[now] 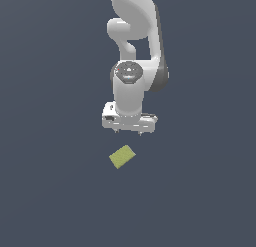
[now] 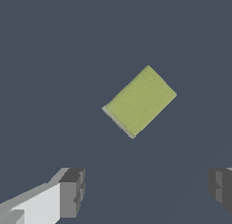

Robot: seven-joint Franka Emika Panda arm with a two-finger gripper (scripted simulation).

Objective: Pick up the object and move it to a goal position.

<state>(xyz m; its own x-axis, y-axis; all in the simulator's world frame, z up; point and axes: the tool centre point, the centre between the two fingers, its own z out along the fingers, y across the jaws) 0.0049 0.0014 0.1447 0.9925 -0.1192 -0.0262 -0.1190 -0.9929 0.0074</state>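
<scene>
The object, a small flat olive yellow-green block (image 1: 122, 156), lies on the dark grey surface, turned at an angle. It also shows in the wrist view (image 2: 139, 101), apart from both fingers. My gripper (image 1: 129, 133) hangs above the block, a little behind it in the exterior view, not touching it. The gripper (image 2: 147, 191) is open and empty; one dark fingertip (image 2: 72, 189) and the other (image 2: 222, 187) stand wide apart, wider than the block.
The white arm (image 1: 134, 51) rises above the gripper to the exterior view's top edge. A plain dark grey surface (image 1: 50, 191) lies all around the block.
</scene>
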